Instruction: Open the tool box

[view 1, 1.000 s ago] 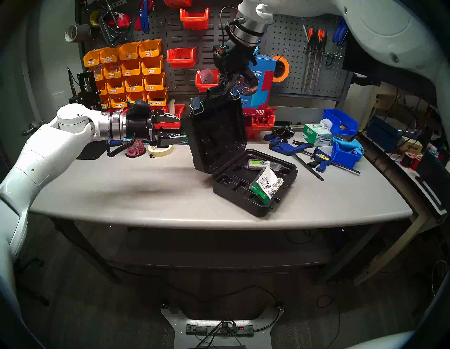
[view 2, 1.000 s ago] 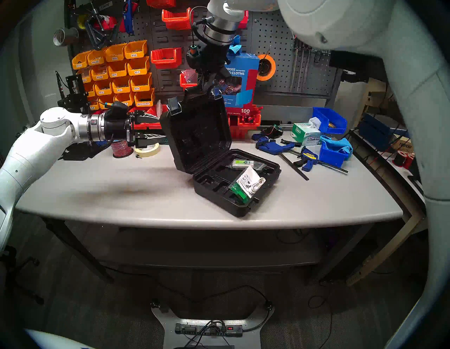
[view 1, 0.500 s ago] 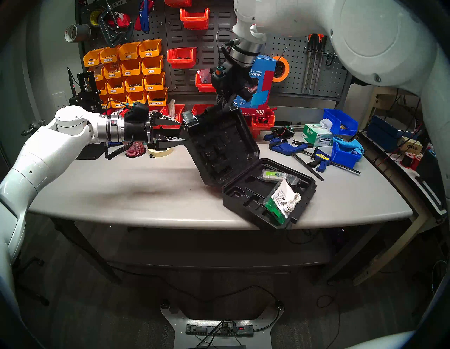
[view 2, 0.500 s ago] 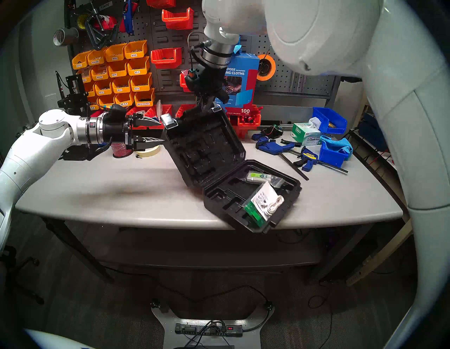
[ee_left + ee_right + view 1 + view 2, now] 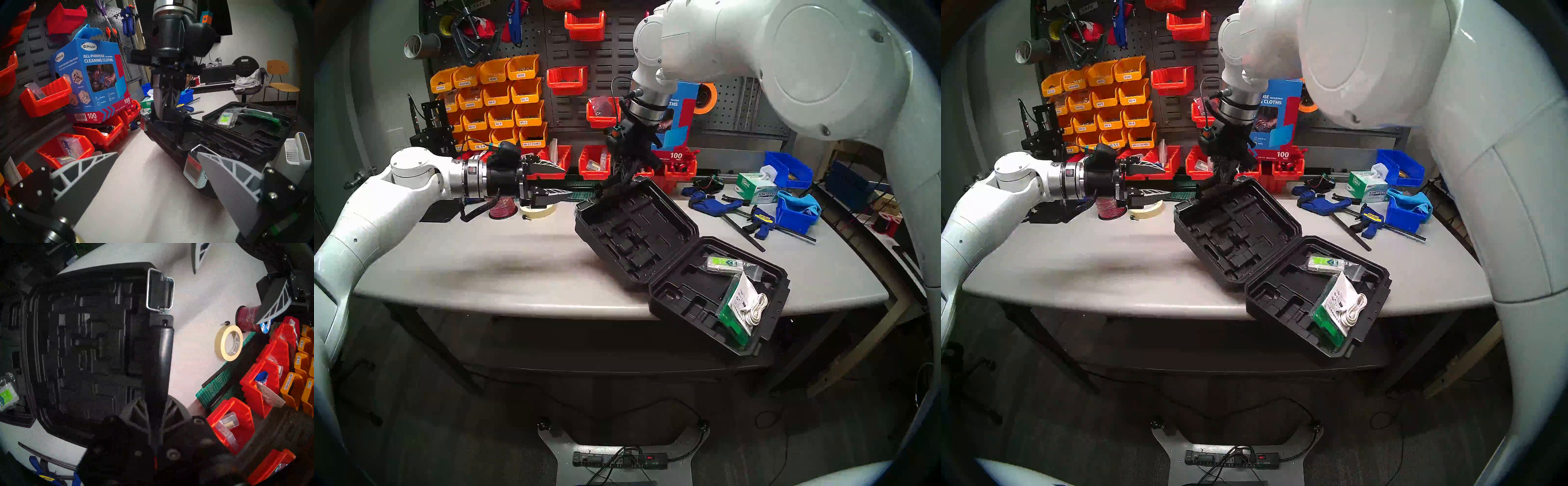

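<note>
The black tool box lies open on the grey table (image 5: 483, 258). Its lid (image 5: 636, 234) (image 5: 1236, 234) leans about halfway back. Its base (image 5: 697, 295) (image 5: 1283, 295) hangs partly over the table's front edge and holds a green-white packet with a white cable (image 5: 745, 305) and a small clear packet (image 5: 724, 264). My right gripper (image 5: 621, 185) (image 5: 156, 405) is shut on the lid's black handle (image 5: 161, 353). A silver latch (image 5: 159, 292) (image 5: 193, 171) hangs loose on the lid's edge. My left gripper (image 5: 568, 181) (image 5: 157, 152) is open and empty, just left of the lid.
A masking tape roll (image 5: 538, 210) and a red wire spool (image 5: 502, 208) lie under my left gripper. Red bins (image 5: 592, 166) and a blue cloth box (image 5: 95, 76) line the back. Blue clamps (image 5: 714, 205), a Kimtech box (image 5: 755, 188) and blue bins (image 5: 795, 210) fill the right.
My right gripper has come down with the handle, and the lid has swung from upright to about halfway back. The whole box slid toward the front right, over the table's edge. My left arm barely moved.
</note>
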Robot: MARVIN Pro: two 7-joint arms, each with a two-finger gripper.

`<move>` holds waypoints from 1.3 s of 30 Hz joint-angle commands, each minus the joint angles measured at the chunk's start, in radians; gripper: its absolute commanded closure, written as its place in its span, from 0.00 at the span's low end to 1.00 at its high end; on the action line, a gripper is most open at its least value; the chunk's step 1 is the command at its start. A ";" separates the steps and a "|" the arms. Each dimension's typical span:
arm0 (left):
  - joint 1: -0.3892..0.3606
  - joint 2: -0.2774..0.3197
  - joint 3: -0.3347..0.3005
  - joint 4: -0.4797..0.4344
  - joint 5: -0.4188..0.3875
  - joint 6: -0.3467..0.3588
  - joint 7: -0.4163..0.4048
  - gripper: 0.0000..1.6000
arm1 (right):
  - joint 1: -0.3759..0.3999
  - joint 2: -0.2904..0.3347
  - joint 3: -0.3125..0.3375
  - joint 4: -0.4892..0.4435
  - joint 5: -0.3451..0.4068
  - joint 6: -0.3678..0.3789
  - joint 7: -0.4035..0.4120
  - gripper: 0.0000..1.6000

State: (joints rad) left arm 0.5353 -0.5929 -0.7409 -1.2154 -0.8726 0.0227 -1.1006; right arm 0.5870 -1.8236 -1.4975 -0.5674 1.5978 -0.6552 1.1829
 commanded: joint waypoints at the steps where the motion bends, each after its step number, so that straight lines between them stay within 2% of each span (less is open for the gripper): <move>1: -0.006 0.011 -0.015 -0.010 -0.017 0.002 0.001 0.00 | 0.023 0.004 -0.009 -0.022 -0.009 -0.002 0.046 1.00; 7: -0.004 0.016 -0.015 -0.017 -0.021 0.005 0.009 0.00 | -0.026 0.009 -0.005 0.020 -0.001 0.002 0.073 1.00; 19: -0.010 0.010 -0.011 0.001 -0.018 0.006 0.008 0.00 | -0.154 -0.003 -0.026 0.192 -0.008 0.043 0.081 1.00; 27: -0.010 0.007 -0.011 0.010 -0.018 0.006 0.009 0.00 | -0.230 -0.038 -0.037 0.307 -0.012 0.068 0.057 1.00; 39: -0.007 0.012 -0.012 0.022 -0.018 0.003 0.006 0.00 | -0.287 -0.105 -0.048 0.395 -0.019 0.113 0.013 1.00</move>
State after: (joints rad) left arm 0.5403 -0.5846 -0.7400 -1.1922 -0.8811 0.0295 -1.0917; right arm 0.3146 -1.8859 -1.5457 -0.2416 1.5811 -0.5720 1.2282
